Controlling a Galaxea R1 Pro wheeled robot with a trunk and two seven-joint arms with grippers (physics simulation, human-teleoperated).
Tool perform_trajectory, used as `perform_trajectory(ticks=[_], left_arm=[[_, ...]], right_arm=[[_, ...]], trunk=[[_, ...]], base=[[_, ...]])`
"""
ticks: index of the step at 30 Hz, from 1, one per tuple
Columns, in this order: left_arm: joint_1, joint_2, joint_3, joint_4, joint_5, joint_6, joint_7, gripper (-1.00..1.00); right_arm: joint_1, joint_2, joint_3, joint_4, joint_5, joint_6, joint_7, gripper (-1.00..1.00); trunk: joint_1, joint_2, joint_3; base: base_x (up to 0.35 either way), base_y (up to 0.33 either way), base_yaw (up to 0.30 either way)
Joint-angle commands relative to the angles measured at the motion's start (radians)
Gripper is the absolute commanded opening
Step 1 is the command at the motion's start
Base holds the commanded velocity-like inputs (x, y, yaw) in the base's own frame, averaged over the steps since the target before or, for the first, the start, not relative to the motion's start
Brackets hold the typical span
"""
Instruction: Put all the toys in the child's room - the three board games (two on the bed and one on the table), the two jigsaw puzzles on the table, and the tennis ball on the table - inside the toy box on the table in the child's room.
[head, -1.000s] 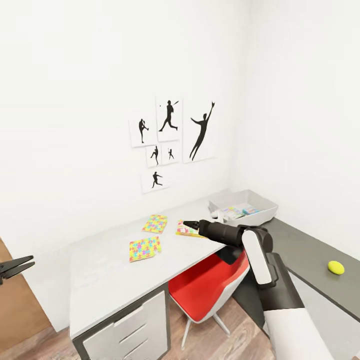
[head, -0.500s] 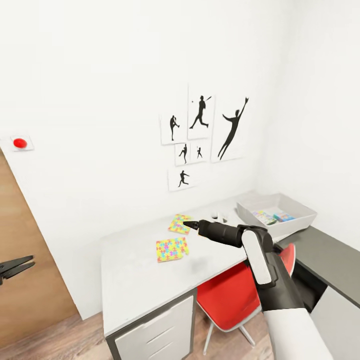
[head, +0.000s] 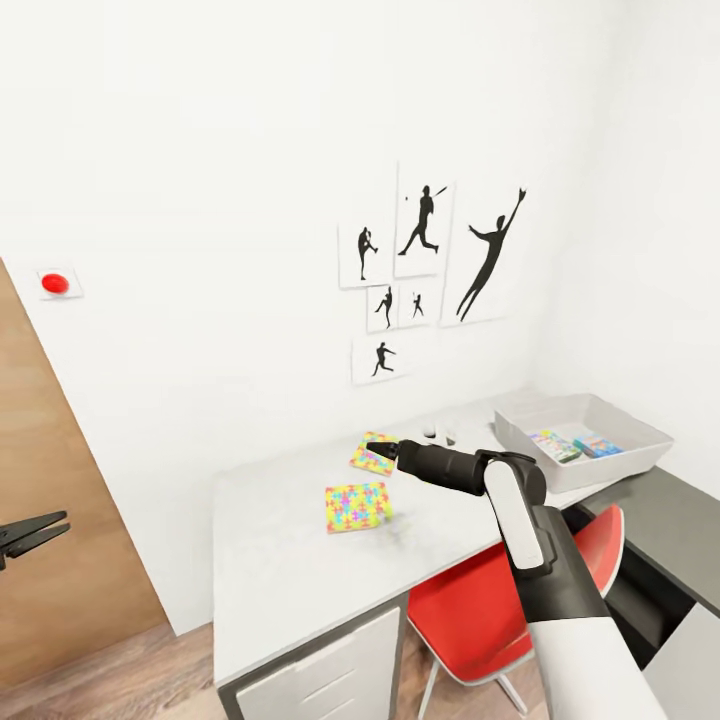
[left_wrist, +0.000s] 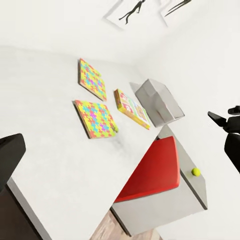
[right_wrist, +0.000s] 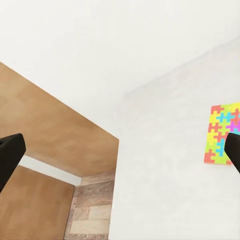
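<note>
Two jigsaw puzzles lie on the white table (head: 270, 560): the near one (head: 357, 506) in full view, the far one (head: 371, 456) partly behind my right gripper (head: 378, 449), which hovers open above the tabletop. The grey toy box (head: 640, 452) stands at the table's right end with colourful flat boxes inside. The left wrist view shows both puzzles (left_wrist: 100, 119) (left_wrist: 92, 79), a board game (left_wrist: 132, 107) beside them, the toy box (left_wrist: 160, 100) and the tennis ball (left_wrist: 196, 172) on the lower dark grey section. My left gripper (head: 45, 528) hangs open far left, away from the table.
A red chair (head: 480, 610) is tucked under the table, beside white drawers (head: 330, 670). A brown wooden door (head: 50, 500) stands at the left, with a red button (head: 55, 283) on the wall above it. Silhouette pictures (head: 430, 260) hang over the table.
The head view has swung left, so table, puzzles and toy box sit further right in the picture and the door has come in. Both grippers hold their pose.
</note>
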Motion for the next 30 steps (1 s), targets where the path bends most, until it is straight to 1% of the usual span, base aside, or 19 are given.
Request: perform_trajectory(ticks=[1,9,17,22,30], left_arm=[[-0.001,0.0,0.0,0.0,-0.001,0.011,-0.004,1.0],[-0.001,0.0,0.0,0.0,-0.001,0.01,-0.004,1.0],[-0.001,0.0,0.0,0.0,-0.001,0.01,-0.004,1.0],[-0.001,0.0,0.0,0.0,-0.001,0.009,-0.004,1.0],[-0.001,0.0,0.0,0.0,-0.001,0.009,-0.004,1.0]], right_arm=[[-0.001,0.0,-0.001,-0.001,0.011,0.004,0.01,1.0],[-0.001,0.0,0.0,-0.002,0.011,0.004,0.01,1.0],[0.001,0.0,0.0,-0.006,0.011,0.004,0.01,1.0],[0.001,0.0,0.0,-0.009,0.012,0.004,0.011,1.0],[0.002,0.0,0.001,-0.011,0.012,0.004,0.01,1.0]], trunk=[[0.001,-0.002,-0.002],[0.001,-0.002,-0.002],[0.001,-0.002,-0.002],[0.001,-0.002,-0.002],[0.001,-0.002,0.004]], base=[[0.02,-0.041,0.009],[0.064,-0.167,0.003],[0.035,-0.077,0.0],[0.079,-0.168,0.001],[0.161,-0.078,0.114]])
